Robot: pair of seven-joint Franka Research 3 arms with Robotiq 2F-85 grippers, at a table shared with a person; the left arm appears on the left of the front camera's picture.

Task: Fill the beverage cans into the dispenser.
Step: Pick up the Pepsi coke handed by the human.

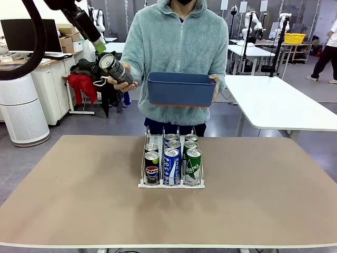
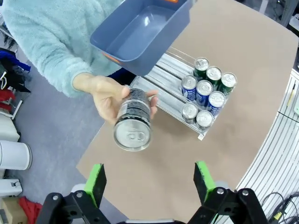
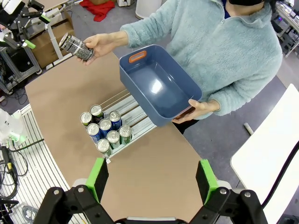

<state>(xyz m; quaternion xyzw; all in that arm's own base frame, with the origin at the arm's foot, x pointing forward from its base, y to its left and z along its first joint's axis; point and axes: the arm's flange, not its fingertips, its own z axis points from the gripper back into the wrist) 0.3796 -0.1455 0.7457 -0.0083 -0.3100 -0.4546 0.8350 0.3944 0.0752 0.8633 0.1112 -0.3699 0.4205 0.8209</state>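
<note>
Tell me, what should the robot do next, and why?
Probably ease the open left gripper forward around the dark can that the person's hand holds out top-first, then close: the can lies just ahead of its fingers.

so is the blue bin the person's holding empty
Yes, the right wrist view looks straight into the blue bin and shows a bare bottom with no cans in it.

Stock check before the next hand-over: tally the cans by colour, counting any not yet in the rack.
Green cans: 3
Blue-and-white cans: 3
Dark cans: 3, with 2 in the dispenser and 1 in the person's hand
Total: 9
</note>
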